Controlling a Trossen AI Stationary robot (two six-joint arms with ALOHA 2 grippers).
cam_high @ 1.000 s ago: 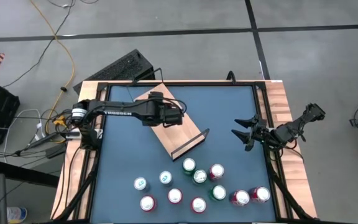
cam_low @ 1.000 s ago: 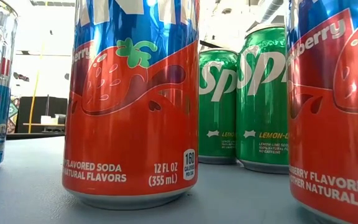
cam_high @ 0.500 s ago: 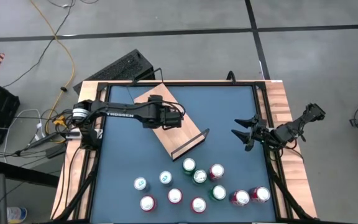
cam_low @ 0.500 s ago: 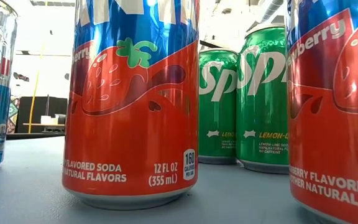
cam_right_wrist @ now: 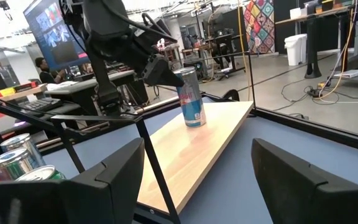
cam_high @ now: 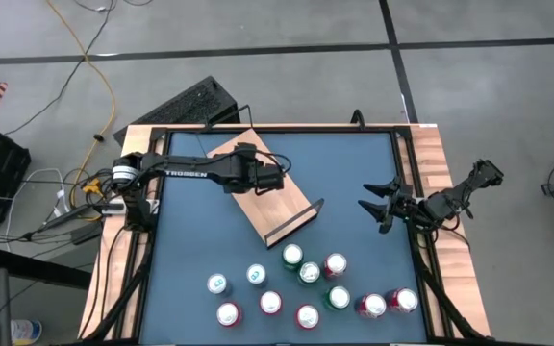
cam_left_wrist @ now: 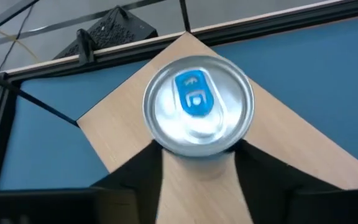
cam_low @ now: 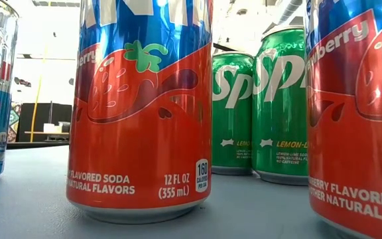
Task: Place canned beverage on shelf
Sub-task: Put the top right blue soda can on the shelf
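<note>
can point(cam_left_wrist: 198, 104): upright on shelf point(cam_high: 263, 192), near its far end
left gripper point(cam_left_wrist: 198, 155): fingers part closed at can's near side
right gripper point(cam_high: 371, 208): spread wide, idle at table's right edge

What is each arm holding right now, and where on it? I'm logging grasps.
The left end effector holds nothing; its fingers are right by the blue-and-silver can, standing on the shelf. The right end effector is open, holding nothing.

Black box point(cam_high: 188, 102) & yellow cable point(cam_high: 101, 86) on floor
</note>
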